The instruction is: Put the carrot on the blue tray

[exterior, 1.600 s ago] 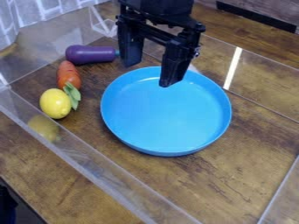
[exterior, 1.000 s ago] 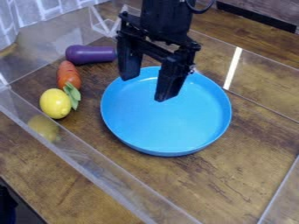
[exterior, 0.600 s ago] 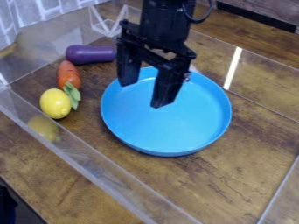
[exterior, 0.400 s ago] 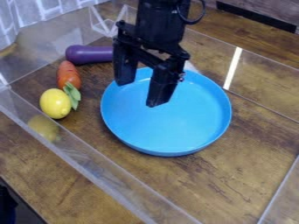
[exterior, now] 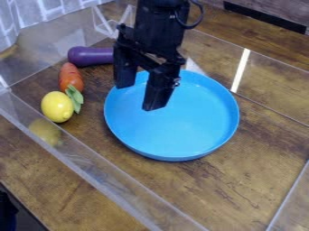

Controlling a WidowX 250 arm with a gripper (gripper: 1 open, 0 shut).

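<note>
step: reaching for carrot (exterior: 71, 76) | end effector (exterior: 139, 81) spread, empty, over blue tray (exterior: 182, 126) rim | next: shift toward 9 o'clock, descend

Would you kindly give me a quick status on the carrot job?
Tool open, empty, over left edge of blue tray. Carrot on table left of tray, untouched. Lemon touching it, eggplant just behind.

The arm's boxy black head carries two long, flat black fingers (exterior: 152, 93) and a dark cable.
</note>
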